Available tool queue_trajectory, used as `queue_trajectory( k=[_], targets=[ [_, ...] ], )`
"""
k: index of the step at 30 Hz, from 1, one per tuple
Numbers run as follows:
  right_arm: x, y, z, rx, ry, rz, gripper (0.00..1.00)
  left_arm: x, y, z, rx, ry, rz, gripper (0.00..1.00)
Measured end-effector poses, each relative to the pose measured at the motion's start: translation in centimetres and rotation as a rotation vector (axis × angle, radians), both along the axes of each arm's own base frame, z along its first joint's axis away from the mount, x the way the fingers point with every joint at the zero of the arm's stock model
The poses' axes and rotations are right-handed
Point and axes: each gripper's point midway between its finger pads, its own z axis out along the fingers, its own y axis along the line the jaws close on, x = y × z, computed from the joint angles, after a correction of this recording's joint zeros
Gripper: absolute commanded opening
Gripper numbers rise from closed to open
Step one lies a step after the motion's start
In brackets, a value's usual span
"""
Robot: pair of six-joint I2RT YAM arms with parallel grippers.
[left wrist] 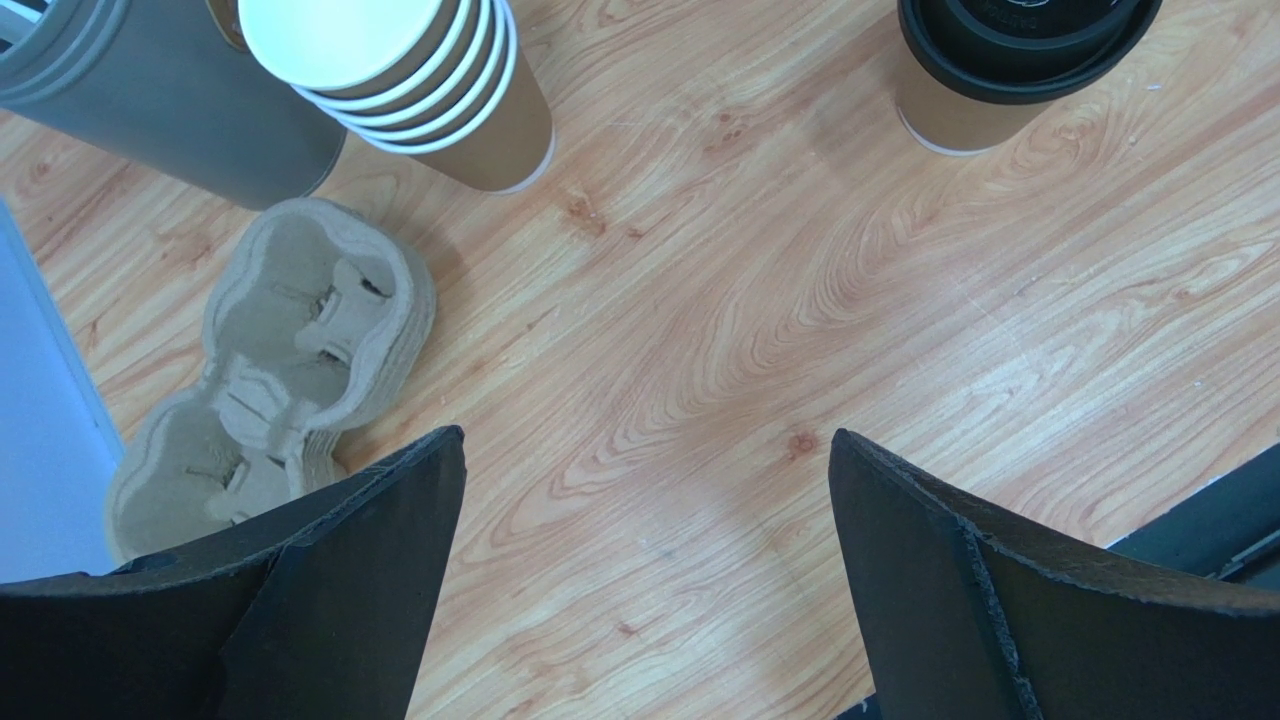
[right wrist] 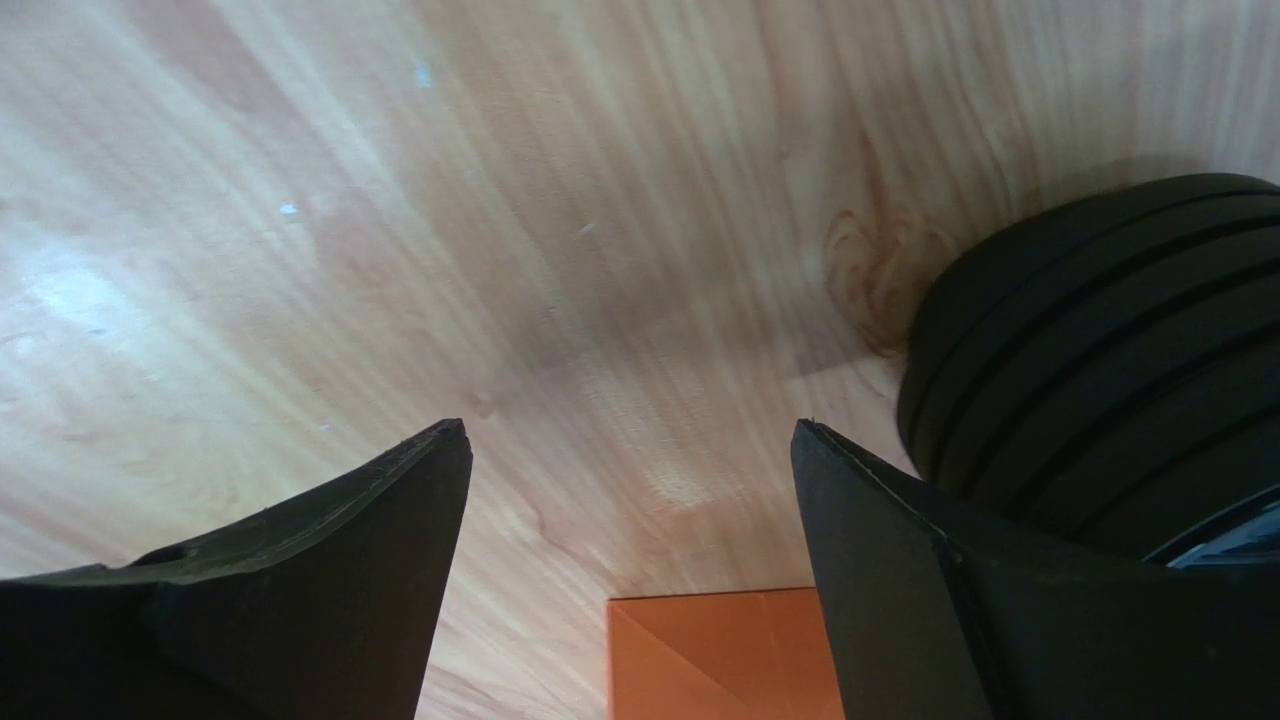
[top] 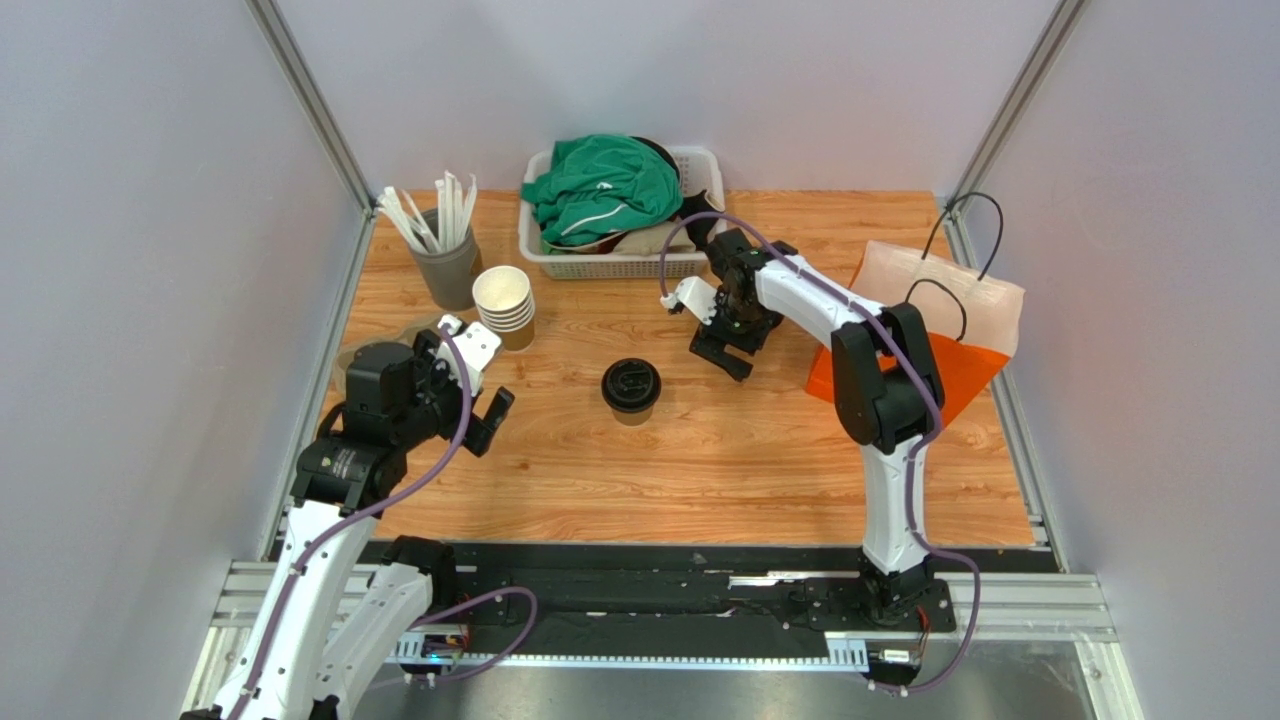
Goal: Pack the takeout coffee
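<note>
On my feed I see a stack of lidless tan paper cups (top: 504, 305) just beside a grey cylindrical tub (top: 446, 276) of white sticks (top: 451, 201). A white plastic basket (top: 601, 269) holds green cloth (top: 601, 188).

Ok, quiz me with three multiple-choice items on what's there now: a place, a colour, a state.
1. Where is the lidded cup? A centre of the table; B far-left corner; C near-right corner.
2. The cloth in the basket is: A red; B green; C blue.
3. The left gripper is: A shut on the cup; B open, empty; C shut, empty.
Answers: A, it stands centrally in the top view; B, plainly green from above; B, its fingers spread over bare table.
</note>
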Motion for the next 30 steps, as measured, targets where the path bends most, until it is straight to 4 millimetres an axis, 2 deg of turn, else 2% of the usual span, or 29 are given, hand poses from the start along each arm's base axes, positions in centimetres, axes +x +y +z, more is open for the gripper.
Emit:
queue_trajectory(
  k=[9,23,30],
  targets=[
    [3.1,-1.5,-1.1,-0.06,-0.08,-0.038,0.85,0.0,0.1,0.0,0.0,0.0,0.004,0.99],
    [10.6,-2.6,0.0,-0.056,-0.239,-0.123,0.87,0.1,0.4,0.0,0.003,-0.004,0.018,0.99],
    [13.1,-4.3,0.0,-0.062,-0.286,-0.191,0.88,0.1,0.4,-0.1,0.004,-0.003,0.018,0.99]
  ],
)
